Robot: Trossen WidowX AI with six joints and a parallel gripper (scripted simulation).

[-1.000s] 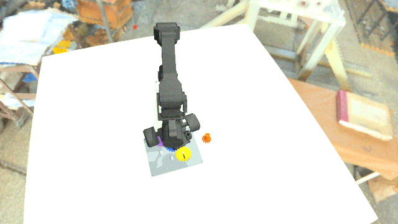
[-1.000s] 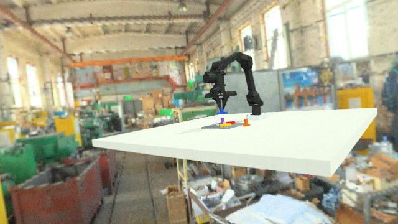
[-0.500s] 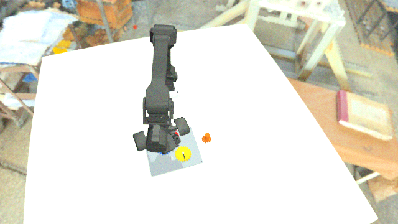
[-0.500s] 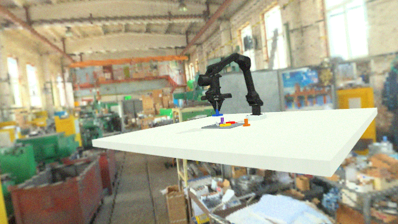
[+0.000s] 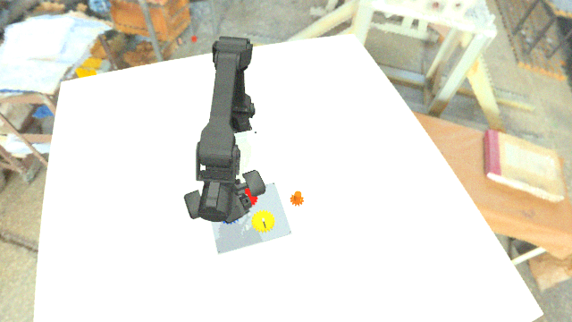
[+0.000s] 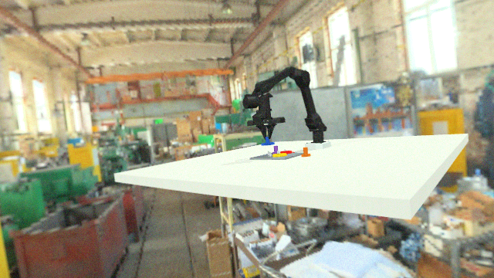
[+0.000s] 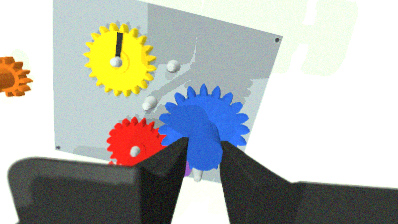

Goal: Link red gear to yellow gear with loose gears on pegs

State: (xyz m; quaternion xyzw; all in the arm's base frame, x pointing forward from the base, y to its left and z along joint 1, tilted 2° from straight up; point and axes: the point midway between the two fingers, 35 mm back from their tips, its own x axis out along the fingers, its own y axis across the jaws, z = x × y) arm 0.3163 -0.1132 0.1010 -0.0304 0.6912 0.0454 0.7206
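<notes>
My gripper (image 7: 204,145) (image 6: 267,137) is shut on the handle of the blue gear (image 7: 231,116) (image 6: 268,144) (image 5: 230,222), held in the air above the grey board (image 7: 75,117) (image 5: 277,228) (image 6: 258,157). The yellow gear (image 7: 101,65) (image 5: 257,222) (image 6: 279,155) with the black stripe sits on its peg. The red gear (image 7: 122,142) (image 5: 253,198) (image 6: 286,151) sits on another peg, partly hidden. Bare pegs show near the yellow gear (image 7: 173,66) and between yellow and red (image 7: 149,103). The purple gear (image 6: 275,148) (image 7: 188,169) is mostly hidden by the blue one in the wrist view.
The orange gear (image 5: 297,199) (image 6: 306,152) (image 7: 15,76) stands on the white table (image 5: 357,250) (image 6: 347,174) beside the board. Another peg tip (image 7: 198,175) shows below the blue gear's handle in the wrist view. The arm hides part of the board in the top view.
</notes>
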